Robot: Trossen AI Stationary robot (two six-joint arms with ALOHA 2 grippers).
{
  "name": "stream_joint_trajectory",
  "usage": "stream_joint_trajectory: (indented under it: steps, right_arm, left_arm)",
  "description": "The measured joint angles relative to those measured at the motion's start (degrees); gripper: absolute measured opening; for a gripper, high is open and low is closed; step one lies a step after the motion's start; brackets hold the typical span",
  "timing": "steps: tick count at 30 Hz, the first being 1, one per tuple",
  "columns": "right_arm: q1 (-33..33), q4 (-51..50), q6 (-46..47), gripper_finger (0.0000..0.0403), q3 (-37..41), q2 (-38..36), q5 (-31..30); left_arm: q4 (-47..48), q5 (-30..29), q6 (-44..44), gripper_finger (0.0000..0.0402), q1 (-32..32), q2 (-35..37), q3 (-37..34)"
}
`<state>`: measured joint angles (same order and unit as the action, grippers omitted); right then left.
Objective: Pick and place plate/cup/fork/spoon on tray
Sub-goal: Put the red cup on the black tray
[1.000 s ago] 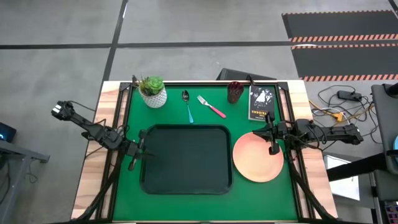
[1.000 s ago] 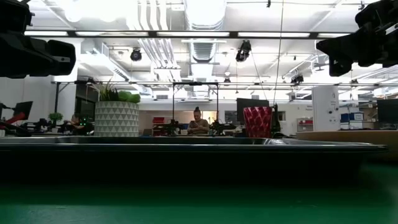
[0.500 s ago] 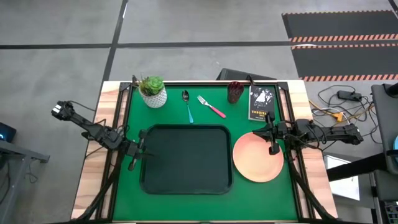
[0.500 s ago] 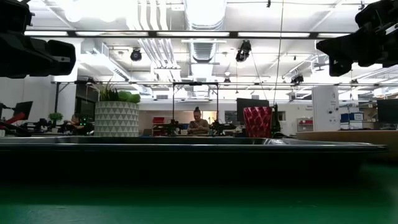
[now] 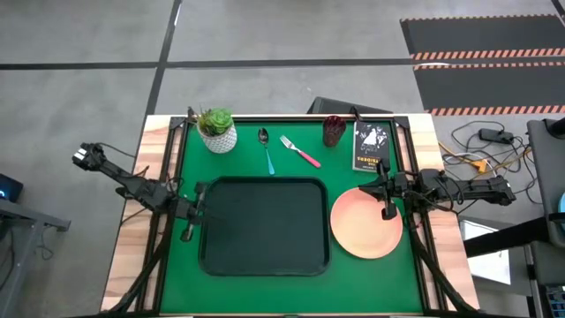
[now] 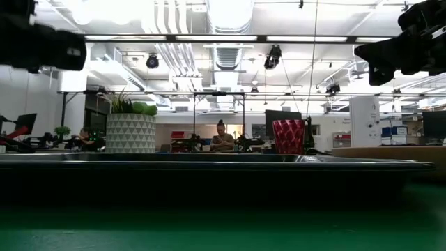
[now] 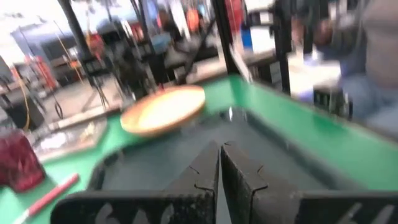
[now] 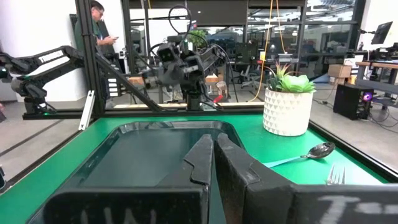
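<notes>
The dark tray (image 5: pixel 265 225) lies mid-table. The salmon plate (image 5: pixel 364 228) lies flat to its right, also in the left wrist view (image 7: pixel 165 109). The red cup (image 5: pixel 334 130), the pink-handled fork (image 5: pixel 300 152) and the teal-handled spoon (image 5: pixel 266 148) sit along the far side. My left gripper (image 5: pixel 187 221) is shut and empty at the tray's left rim, pointing across the tray (image 7: pixel 221 168). My right gripper (image 5: pixel 386 205) is shut and empty above the plate's right part, pointing toward the tray (image 8: pixel 214 155).
A white pot with a green plant (image 5: pixel 217 130) stands at the far left. A small black book (image 5: pixel 371 145) lies at the far right beside the cup. Black frame rails run along the table's left and right sides. A person (image 8: pixel 99 25) stands beyond the table.
My left gripper has risen a little at the tray's left rim; its fingers stay shut. The left wrist view is blurred by the motion. Nothing on the table has moved.
</notes>
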<state>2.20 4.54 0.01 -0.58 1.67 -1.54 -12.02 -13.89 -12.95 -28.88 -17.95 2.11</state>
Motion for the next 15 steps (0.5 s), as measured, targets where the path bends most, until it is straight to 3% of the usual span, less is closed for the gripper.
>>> stream_joint_trajectory:
  steps: [15]
  right_arm:
    - [0.0, 3.8, 0.9, 0.0009, 0.0, 0.0, 0.0]
  left_arm:
    - [-33.4, -0.1, 0.3, 0.0000, 0.0, -0.3, -0.1]
